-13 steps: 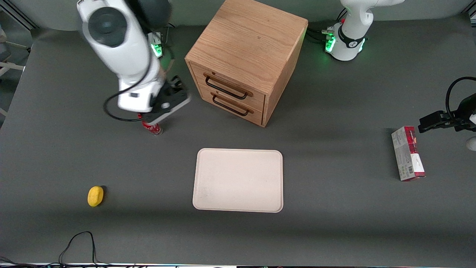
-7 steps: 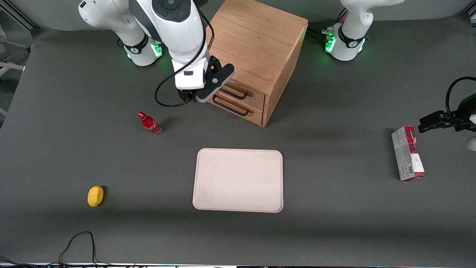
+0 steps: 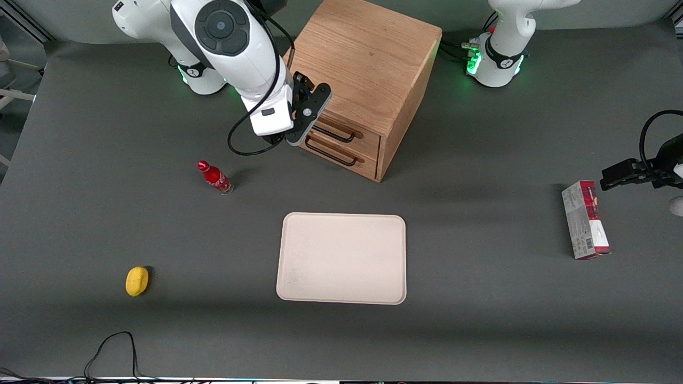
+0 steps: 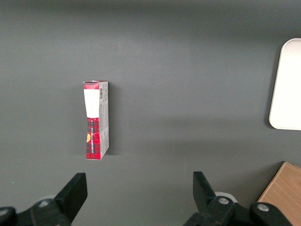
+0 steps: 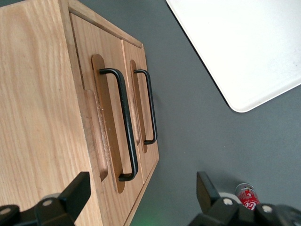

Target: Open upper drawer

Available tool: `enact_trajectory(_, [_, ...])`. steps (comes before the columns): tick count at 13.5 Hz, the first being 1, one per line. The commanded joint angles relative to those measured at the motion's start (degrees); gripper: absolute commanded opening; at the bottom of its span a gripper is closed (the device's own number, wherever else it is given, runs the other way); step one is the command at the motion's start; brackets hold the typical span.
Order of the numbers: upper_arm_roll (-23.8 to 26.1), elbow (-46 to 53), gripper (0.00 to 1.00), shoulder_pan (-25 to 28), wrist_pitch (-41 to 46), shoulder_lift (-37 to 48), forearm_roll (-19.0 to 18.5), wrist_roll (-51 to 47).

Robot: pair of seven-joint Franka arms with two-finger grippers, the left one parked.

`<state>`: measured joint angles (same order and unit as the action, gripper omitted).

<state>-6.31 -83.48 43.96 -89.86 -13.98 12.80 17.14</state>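
The gripper (image 3: 300,124) is now hanging just in front of the cabinet (image 3: 363,64), at the working arm's end of the upper drawer (image 5: 101,108), having swung over from above the red bottle (image 3: 214,177) a second ago. Its fingers (image 5: 75,193) are spread wide, holding nothing. The drawer is sitting shut, its black handle (image 5: 123,123) untouched, near the bench's (image 3: 480,298) edge farthest from the front camera.

You see the gripper (image 3: 299,124) in front of the oak cabinet (image 3: 356,74), covering one end of the upper drawer (image 3: 341,129), which sits closed.
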Motion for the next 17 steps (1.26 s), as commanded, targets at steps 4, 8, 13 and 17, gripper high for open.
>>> enact_trajectory(4, [0.07, -6.68, 1.0, 1.91, -7.07, 0.53, 1.79, 1.41])
enact_trajectory(8, [0.07, -10.82, 1.0, 2.62, -12.08, 0.62, 1.0, 1.49])
enact_trajectory(13, [0.07, -16.53, 1.0, 4.29, -19.55, 0.53, -0.41, 1.49])
enact_trajectory(17, [-0.01, -18.82, 1.0, 5.08, -22.03, 0.53, -0.93, 1.49])
